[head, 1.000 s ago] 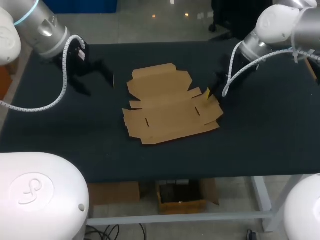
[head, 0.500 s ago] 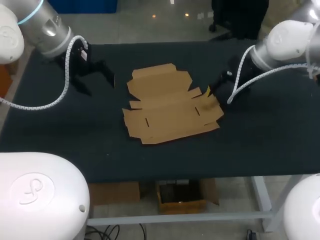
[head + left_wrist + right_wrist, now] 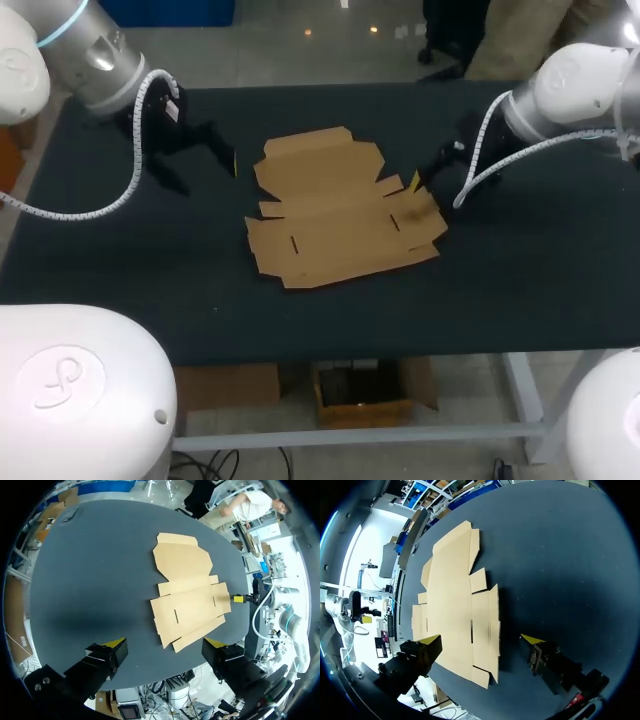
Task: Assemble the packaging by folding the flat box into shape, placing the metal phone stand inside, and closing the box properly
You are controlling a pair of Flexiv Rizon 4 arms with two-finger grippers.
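R arm (image 3: 575, 85) low, its hand (image 3: 482, 640) astride box (image 3: 452, 595) edge

Comes in from the far left corner with the left arm (image 3: 95, 60), wrist tilted down, left pincer (image 3: 200, 172) splayed wide, gripping nothing. Comes in from the right with the right arm (image 3: 570, 90), bent low toward the middle, right pincer (image 3: 425, 178) likewise spread and empty, yellow tips well apart.

You have the brown cardboard box (image 3: 340, 210) lying flat and unfolded near the middle of the black table (image 3: 520, 270), its flaps spread out, with two small slots in its panels.
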